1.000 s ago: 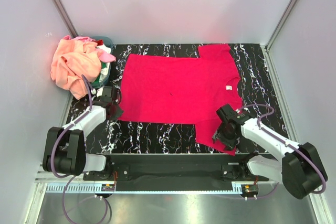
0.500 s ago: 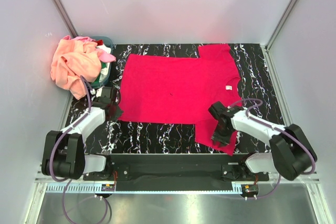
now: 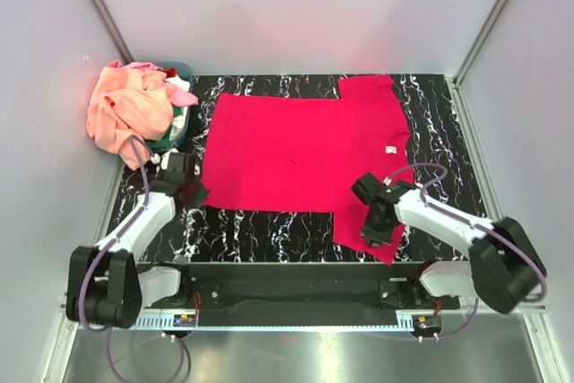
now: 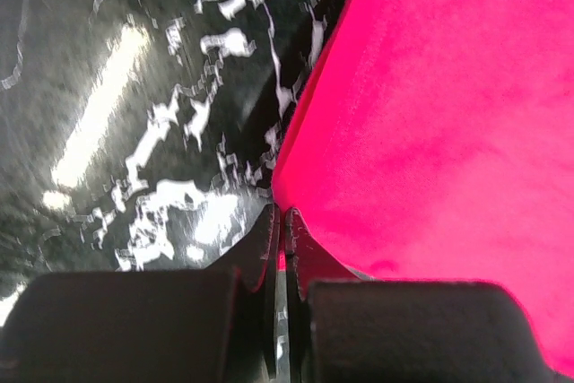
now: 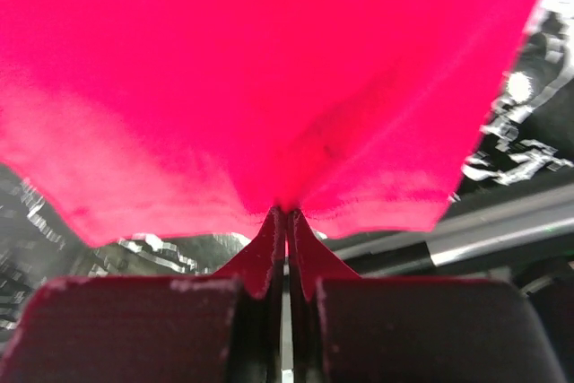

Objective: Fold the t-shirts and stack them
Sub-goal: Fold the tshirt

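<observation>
A crimson-red t-shirt (image 3: 300,150) lies spread flat across the black marbled table (image 3: 269,230). At its near left corner my left gripper (image 3: 195,187) is shut on the hem; the wrist view shows red cloth (image 4: 430,114) pinched at the fingertips (image 4: 282,218). My right gripper (image 3: 372,226) is shut on the near sleeve (image 3: 359,230) at the front right, with cloth (image 5: 269,78) bunched into its closed tips (image 5: 287,214). More t-shirts, peach-orange (image 3: 126,112), pink and white, are heaped at the back left.
The heap of shirts rests on a small teal basket (image 3: 175,132) at the table's back left corner. Grey walls enclose the table on three sides. A black rail (image 3: 296,280) runs along the near edge between the arm bases.
My right gripper turned a little at the near sleeve and closed on the cloth. The left arm shifted a little, still shut on the hem corner.
</observation>
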